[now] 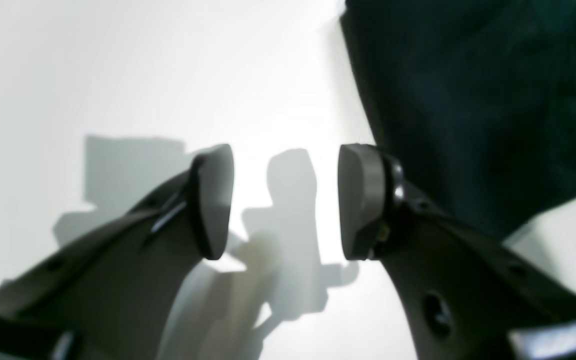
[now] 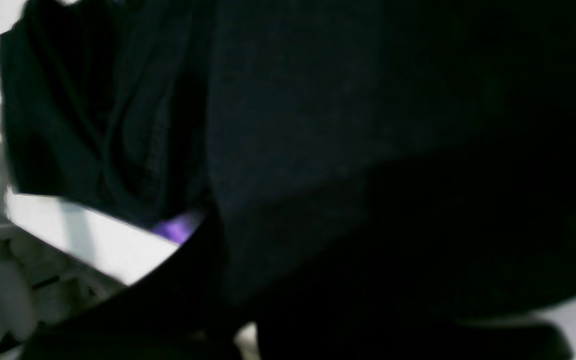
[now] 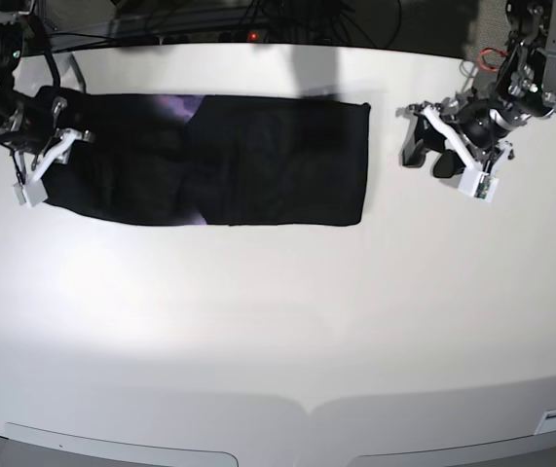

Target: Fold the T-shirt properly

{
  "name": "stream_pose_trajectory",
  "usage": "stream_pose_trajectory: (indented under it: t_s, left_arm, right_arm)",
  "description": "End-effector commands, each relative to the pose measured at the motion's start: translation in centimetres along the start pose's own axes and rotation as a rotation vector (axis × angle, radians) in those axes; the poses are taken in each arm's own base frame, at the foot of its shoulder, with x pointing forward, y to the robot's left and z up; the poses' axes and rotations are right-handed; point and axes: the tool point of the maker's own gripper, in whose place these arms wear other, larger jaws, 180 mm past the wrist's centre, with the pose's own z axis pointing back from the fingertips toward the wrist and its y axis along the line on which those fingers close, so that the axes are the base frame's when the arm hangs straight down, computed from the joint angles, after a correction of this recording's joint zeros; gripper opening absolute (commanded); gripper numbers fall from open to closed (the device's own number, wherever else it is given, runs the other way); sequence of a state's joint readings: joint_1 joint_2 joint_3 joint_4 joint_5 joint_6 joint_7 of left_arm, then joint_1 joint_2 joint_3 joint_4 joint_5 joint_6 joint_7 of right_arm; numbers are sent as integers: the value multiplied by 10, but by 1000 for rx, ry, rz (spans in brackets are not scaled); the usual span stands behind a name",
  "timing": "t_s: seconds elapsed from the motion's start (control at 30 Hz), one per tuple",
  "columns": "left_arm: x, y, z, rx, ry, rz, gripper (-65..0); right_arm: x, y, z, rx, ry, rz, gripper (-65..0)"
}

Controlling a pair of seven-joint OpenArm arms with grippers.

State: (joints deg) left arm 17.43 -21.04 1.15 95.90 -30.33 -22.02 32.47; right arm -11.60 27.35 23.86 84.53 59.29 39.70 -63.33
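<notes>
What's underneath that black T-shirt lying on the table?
The T-shirt lies folded into a long band on the white table, one end held up by the right gripper. Slivers of purple print peek from between its layers; anything else beneath is covered.

Glare whitens the surface [image 1: 118, 65]; a soft shadow lies beyond the left gripper [image 1: 285, 200]; right wrist view dark, blurred.

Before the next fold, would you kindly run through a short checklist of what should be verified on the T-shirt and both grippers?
1. Left gripper open and empty: ok.
2. Left gripper clear of the T-shirt, beside its edge: ok.
3. Right gripper at the shirt's opposite end: ok.
4. Right gripper's hold on the cloth: ok, cloth fills the right wrist view.
5. Shirt lies as a long band on the table: not ok, the right gripper holds one end up.
6. Layers even: not ok, purple print peeks out.
</notes>
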Motion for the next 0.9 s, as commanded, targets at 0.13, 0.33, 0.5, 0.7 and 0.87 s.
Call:
stream_pose_trajectory:
  t_s: [0.13, 0.33, 0.5, 0.7, 0.87]
  left_arm:
    - [-13, 7, -16, 38, -51, 37, -329]
    - [-38, -10, -40, -12, -3, 24, -329]
    - [-34, -17, -43, -46, -12, 16, -329]
    - [-34, -17, -43, -46, -12, 16, -329]
    - [-34, -17, -43, -46, -12, 16, -329]
  right_arm:
    - [28, 43, 0, 188, -52, 13, -650]
    - [49, 88, -7, 297, -111, 78, -650]
    - [50, 129, -26, 361, -113, 150, -650]
    - [46, 196, -75, 454, -67, 210, -650]
    - [53, 246, -110, 451, -61, 257, -650]
